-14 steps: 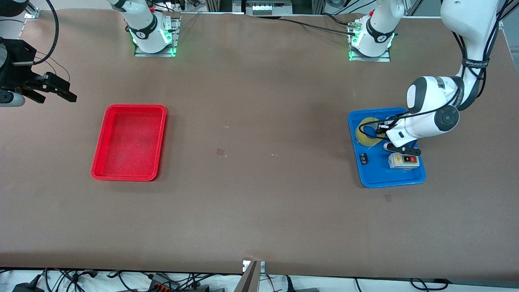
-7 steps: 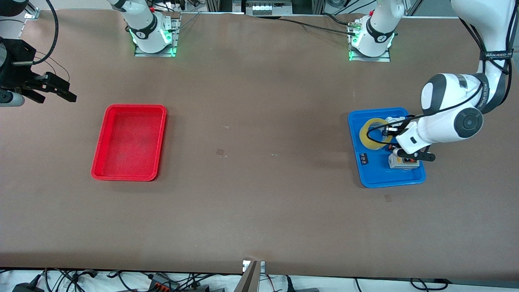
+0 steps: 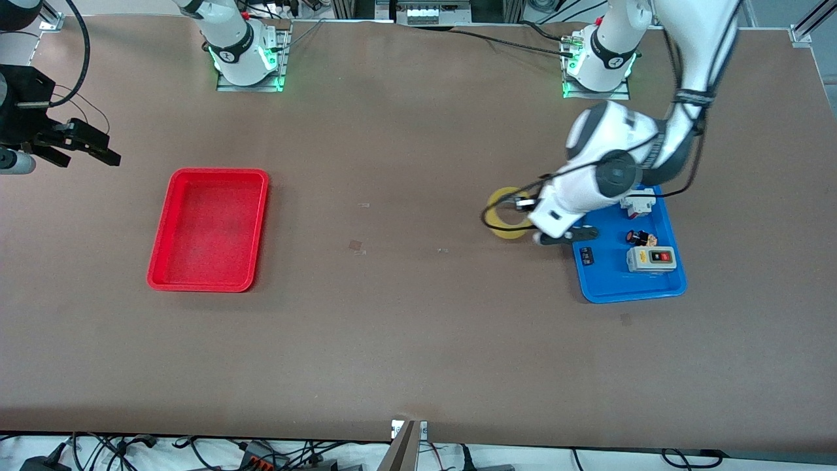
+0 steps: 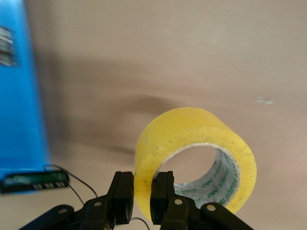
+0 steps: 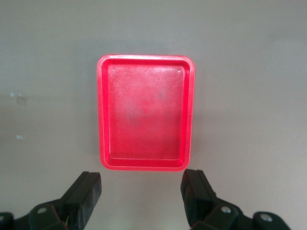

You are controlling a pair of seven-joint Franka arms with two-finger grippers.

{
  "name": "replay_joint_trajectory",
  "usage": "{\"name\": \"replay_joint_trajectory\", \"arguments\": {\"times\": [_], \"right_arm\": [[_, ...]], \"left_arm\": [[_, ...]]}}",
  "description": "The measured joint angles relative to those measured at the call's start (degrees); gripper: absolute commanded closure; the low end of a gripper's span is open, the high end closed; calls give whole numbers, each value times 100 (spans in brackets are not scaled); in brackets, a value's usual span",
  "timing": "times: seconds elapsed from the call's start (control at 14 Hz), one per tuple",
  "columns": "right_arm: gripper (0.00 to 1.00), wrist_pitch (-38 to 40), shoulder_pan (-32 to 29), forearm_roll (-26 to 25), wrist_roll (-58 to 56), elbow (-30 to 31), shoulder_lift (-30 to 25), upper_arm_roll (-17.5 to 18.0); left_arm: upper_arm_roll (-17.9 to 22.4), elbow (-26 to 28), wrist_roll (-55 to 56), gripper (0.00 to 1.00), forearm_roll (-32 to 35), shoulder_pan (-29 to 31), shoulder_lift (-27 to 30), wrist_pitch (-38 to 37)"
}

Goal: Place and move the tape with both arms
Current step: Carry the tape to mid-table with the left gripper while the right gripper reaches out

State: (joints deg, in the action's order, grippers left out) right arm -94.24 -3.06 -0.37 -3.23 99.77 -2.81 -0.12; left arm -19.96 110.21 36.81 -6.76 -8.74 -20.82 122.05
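Robotics lab: two arm bases [image 3: 247, 57] bolted to a brown counter [image 3: 405, 327], cables [image 3: 196, 451] trailing along its edge, aluminium framing [image 3: 418, 10] at the back.

The tape [image 4: 194, 160] pinched in my left gripper [image 4: 142, 203] looks like glossy translucent yellow film, smooth, with green print on its pale inner core; my fingers [image 4: 123, 196] are matt black; the table [image 3: 405, 327] is dull brown and matt; the red tray [image 5: 145, 112] below my right gripper [image 5: 142, 194] is scuffed, semi-gloss plastic; the blue tray [image 3: 621, 284] is smooth plastic
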Motion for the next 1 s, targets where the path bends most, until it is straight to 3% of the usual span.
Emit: {"name": "replay_joint_trajectory", "arguments": {"times": [0.43, 0.57, 0.64, 0.79, 1.0], "right_arm": [[0, 11, 0, 0, -1, -2, 2, 1], [0, 141, -1, 0, 0, -1, 5, 1], [0, 221, -1, 0, 0, -1, 7, 0], [0, 241, -3, 0, 0, -1, 8, 0], [0, 105, -3, 0, 0, -2, 8, 0]], "left_arm": [[-24, -791, 2528, 98, -3, -1470, -1033, 900], [-23, -1102, 2973, 90, -3, -1725, -1401, 956], [-23, -1215, 3124, 70, -3, -1813, -1587, 1074], [-19, -1338, 3263, 0, -3, -1871, -1900, 1307], [7, -1499, 3274, 0, -3, -1799, -1998, 1238]]}}
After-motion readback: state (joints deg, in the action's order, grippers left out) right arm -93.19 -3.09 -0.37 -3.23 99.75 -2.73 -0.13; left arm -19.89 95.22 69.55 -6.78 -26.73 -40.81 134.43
